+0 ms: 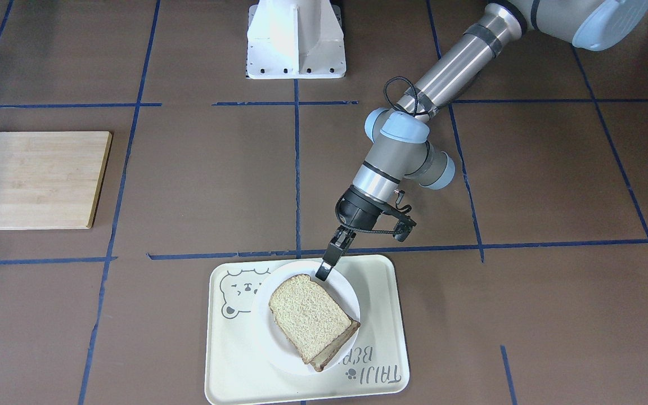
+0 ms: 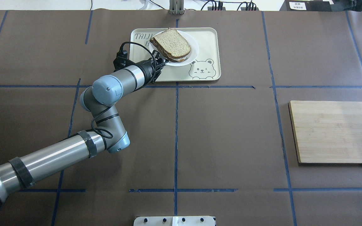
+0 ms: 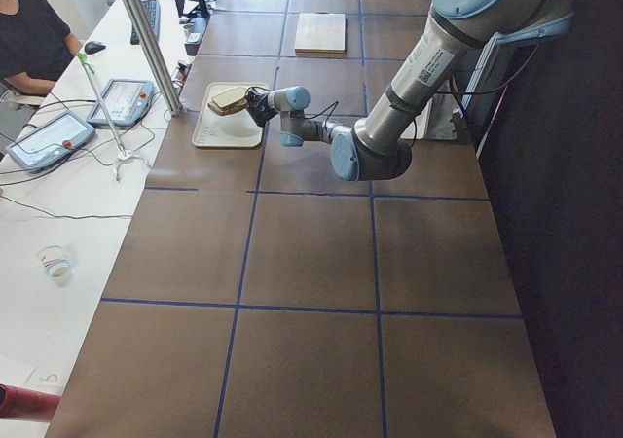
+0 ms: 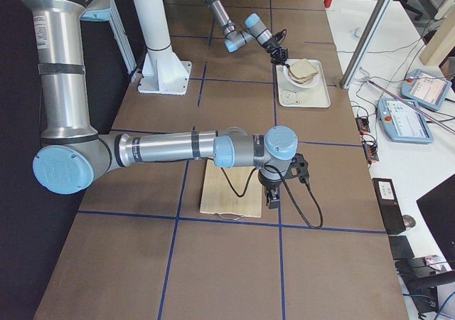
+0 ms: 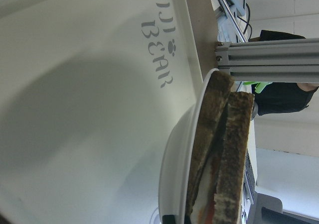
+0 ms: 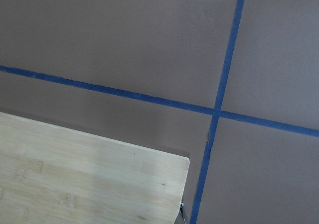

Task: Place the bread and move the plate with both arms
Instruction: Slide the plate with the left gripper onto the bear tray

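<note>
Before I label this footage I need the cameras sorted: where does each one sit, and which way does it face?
Front-facing: across the table, facing the robot's base; left arm at the plate.
Overhead: behind that base, looking forward; left arm.
Exterior left: table's left end; left arm near.
Exterior right: opposite end; right arm near, above board.
Left wrist: along the plate rim; no arm.
Right wrist: down onto board corner; no arm.
Shared: first two show bread, plate, tray.

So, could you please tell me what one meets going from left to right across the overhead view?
Silver-grey left robot arm → cream rectangular bear tray → pale wooden square board.
</note>
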You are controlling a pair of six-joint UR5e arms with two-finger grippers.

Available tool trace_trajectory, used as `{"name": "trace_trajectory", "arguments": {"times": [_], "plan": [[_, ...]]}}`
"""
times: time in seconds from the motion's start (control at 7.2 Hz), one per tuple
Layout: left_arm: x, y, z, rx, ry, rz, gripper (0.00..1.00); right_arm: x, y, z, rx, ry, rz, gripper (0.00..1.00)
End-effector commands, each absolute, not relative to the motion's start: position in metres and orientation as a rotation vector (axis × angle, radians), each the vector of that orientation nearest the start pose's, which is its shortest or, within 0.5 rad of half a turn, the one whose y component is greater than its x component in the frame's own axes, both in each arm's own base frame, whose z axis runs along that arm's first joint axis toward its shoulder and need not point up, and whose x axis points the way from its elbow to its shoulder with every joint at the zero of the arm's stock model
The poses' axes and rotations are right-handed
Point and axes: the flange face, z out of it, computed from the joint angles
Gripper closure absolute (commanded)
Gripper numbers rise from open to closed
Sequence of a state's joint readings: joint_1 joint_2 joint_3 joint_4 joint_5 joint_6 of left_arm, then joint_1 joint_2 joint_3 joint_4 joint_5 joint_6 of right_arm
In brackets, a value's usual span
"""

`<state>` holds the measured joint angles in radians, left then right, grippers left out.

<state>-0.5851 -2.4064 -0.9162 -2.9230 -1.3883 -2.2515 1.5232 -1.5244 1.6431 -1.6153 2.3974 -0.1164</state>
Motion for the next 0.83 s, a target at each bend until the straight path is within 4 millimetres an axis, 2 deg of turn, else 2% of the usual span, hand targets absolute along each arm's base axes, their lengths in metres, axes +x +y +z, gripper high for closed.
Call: {"name": "trace_trajectory", "arguments": {"times": [0.0,0.14,0.28,0.42,0.56,0.69], "plan": [[0.589,-0.574,0.283,0.081,1.632,-1.135,0.88,0.035,-0.519,0.597,0.093,-0.824,-0.160,0.00],[0.585,-0.579,0.283,0.087,1.631,-1.142,0.82,0.035,-0.519,0.596,0.089,-0.825,-0.146,0.00],[0.575,-0.589,0.285,0.099,1.627,-1.143,0.63,0.035,-0.519,0.596,0.090,-0.825,-0.148,0.00],[0.574,-0.591,0.288,0.108,1.608,-1.143,0.39,0.036,-0.519,0.596,0.090,-0.823,-0.147,0.00],[0.567,-0.597,0.289,0.119,1.597,-1.130,0.00,0.036,-0.519,0.596,0.090,-0.823,-0.147,0.00],[0.551,-0.609,0.304,0.115,1.535,-1.071,0.00,0.036,-0.520,0.596,0.090,-0.823,-0.147,0.00]]}}
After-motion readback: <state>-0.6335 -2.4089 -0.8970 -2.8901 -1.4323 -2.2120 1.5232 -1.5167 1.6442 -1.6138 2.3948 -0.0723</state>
